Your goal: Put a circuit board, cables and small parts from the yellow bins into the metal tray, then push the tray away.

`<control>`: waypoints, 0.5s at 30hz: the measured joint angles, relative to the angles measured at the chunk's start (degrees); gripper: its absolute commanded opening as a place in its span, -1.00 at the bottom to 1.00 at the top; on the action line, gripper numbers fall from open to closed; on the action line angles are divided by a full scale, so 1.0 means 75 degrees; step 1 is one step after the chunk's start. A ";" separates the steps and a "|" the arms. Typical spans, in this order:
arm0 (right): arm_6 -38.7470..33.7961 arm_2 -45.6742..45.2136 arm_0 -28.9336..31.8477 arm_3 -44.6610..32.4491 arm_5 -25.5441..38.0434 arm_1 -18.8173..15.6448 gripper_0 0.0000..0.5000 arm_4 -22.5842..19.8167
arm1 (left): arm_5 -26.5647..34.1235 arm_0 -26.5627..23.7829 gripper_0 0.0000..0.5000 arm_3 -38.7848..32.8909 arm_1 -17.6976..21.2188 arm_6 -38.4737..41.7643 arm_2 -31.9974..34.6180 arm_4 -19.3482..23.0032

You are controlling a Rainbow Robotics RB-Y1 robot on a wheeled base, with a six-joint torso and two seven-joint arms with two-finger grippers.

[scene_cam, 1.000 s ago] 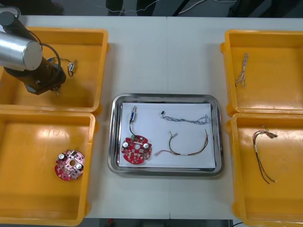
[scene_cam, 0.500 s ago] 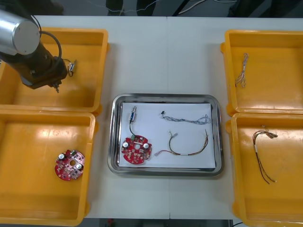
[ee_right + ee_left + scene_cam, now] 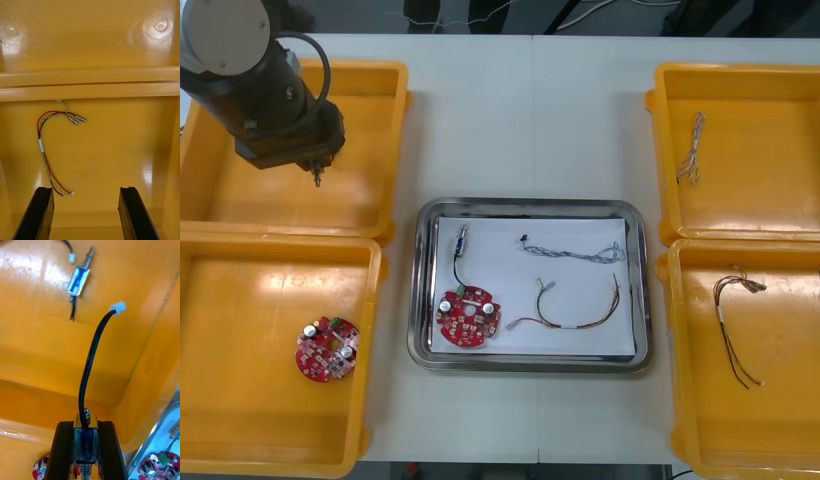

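Observation:
My left gripper (image 3: 316, 178) hangs above the far left yellow bin (image 3: 370, 100). In the left wrist view it (image 3: 85, 435) is shut on a small metal part (image 3: 85, 440) whose black cable (image 3: 90, 367) ends in a white plug. A second small metal part (image 3: 78, 280) lies on the bin floor beyond. The metal tray (image 3: 530, 208) holds a red circuit board (image 3: 468, 316), a black cable with a metal part (image 3: 459, 250), a blue and white cable (image 3: 572, 252) and a red and yellow cable (image 3: 575, 315). My right gripper (image 3: 86, 195) is open above a red and yellow cable (image 3: 47, 150).
Another circuit board (image 3: 327, 348) lies in the near left bin (image 3: 240, 440). The far right bin (image 3: 780, 200) holds a twisted cable (image 3: 693, 148); the near right bin (image 3: 780, 440) holds a red and yellow cable (image 3: 735, 325). Bare table lies beyond the tray.
My left arm has swung to the right over the far left bin, toward its tray-side wall, and now covers the spot where a small part lay. The tray's contents have not moved.

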 measured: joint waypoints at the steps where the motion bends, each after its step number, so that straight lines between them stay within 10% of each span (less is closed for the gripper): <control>1: -0.0025 0.0000 0.0001 0.0000 0.0000 0.0000 1.00 -0.0001 | 0.0006 -0.0065 -1.00 -0.0053 -0.0005 0.0017 -0.0053 0.0006; 15: -0.0208 -0.0006 0.0022 -0.0046 0.0000 0.0001 1.00 -0.0115 | 0.0028 -0.1095 -1.00 -0.0286 -0.0993 0.1058 -0.1176 -0.0247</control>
